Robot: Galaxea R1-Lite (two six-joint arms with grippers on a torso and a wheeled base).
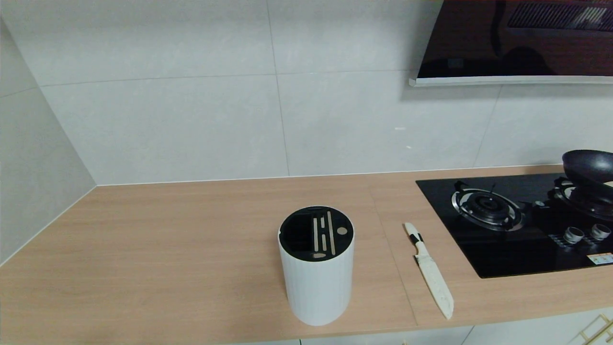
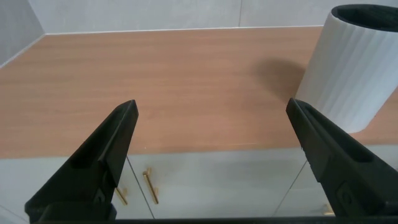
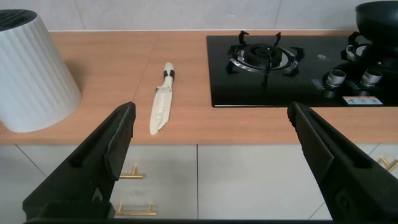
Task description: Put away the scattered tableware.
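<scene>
One white ribbed knife holder [image 1: 316,268] with a black slotted top stands upright near the front edge of the wooden countertop [image 1: 167,239]. One pale knife [image 1: 428,268] lies flat between the holder and the black hob [image 1: 507,249], touching neither, its blade tip toward the counter's front edge and its handle toward the back. The hob has two burners and two knobs, and one dark pan [image 1: 589,165] sits on the burner toward the counter's right end. Grey wall tiles [image 1: 191,96] run behind, with a dark hood [image 1: 517,43] above the hob.

The left gripper [image 2: 211,107] hangs off the front edge near the holder, jaws spread wide and empty. The right gripper [image 3: 211,109] hangs likewise before the knife, wide apart, touching nothing.
</scene>
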